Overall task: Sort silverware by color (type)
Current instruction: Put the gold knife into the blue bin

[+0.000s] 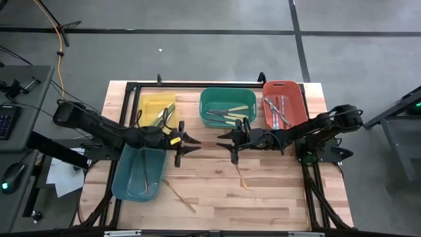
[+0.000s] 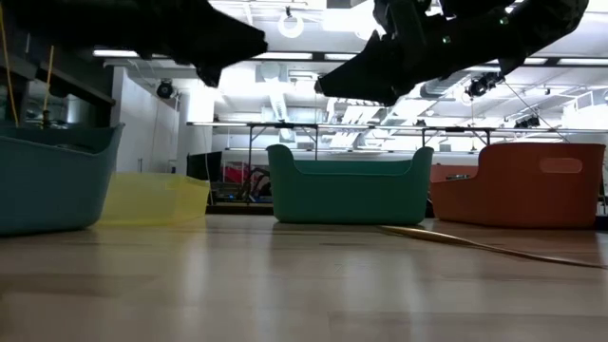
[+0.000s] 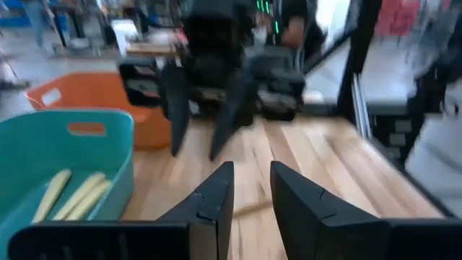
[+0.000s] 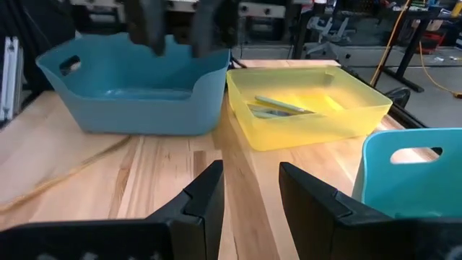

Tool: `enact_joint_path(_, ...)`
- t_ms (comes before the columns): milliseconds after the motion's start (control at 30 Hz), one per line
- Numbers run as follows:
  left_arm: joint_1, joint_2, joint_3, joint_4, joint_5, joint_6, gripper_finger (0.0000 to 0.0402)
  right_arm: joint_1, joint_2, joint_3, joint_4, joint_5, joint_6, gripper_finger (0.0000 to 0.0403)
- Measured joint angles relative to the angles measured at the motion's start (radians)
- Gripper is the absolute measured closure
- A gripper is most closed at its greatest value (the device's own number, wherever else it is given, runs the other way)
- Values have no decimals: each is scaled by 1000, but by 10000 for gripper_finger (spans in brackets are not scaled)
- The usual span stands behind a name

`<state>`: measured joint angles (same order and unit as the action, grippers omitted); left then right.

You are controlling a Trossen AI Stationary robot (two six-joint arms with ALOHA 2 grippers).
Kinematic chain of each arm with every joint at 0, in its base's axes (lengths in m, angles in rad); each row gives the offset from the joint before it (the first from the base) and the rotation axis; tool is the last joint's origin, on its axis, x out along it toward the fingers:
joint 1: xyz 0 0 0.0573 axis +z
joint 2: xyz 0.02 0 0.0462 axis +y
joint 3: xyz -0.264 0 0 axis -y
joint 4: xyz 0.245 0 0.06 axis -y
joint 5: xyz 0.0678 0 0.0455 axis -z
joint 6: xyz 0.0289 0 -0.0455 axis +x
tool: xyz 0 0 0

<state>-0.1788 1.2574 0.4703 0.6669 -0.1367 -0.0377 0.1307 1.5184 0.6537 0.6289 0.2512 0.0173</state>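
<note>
Left gripper (image 1: 192, 144) and right gripper (image 1: 225, 142), fingers apart and empty, face each other above the counter (image 1: 276, 191); two utensils (image 1: 179, 195) lie unsorted below.

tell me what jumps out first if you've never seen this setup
Three bright bins along the table's far side: yellow bin, green bin, red bin; and a teal bin nearer the front left. Mid-table, the left gripper and right gripper face each other, both empty.

I see a pale wood plank table (image 1: 276, 184), faintly glossy. On it the bins look like smooth plastic: the yellow bin (image 4: 310, 115) translucent, the teal bin (image 2: 57, 180) beside it opaque matt.
</note>
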Motion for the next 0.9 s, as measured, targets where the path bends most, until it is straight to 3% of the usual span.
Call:
enact_joint_path(167,35,69,-78,225,-1,9,319,0,-12,0,-14,0,-25,284)
enact_joint_path(900,29,93,-78,267,-37,23,319,1,-22,40,-3,-72,-25,284)
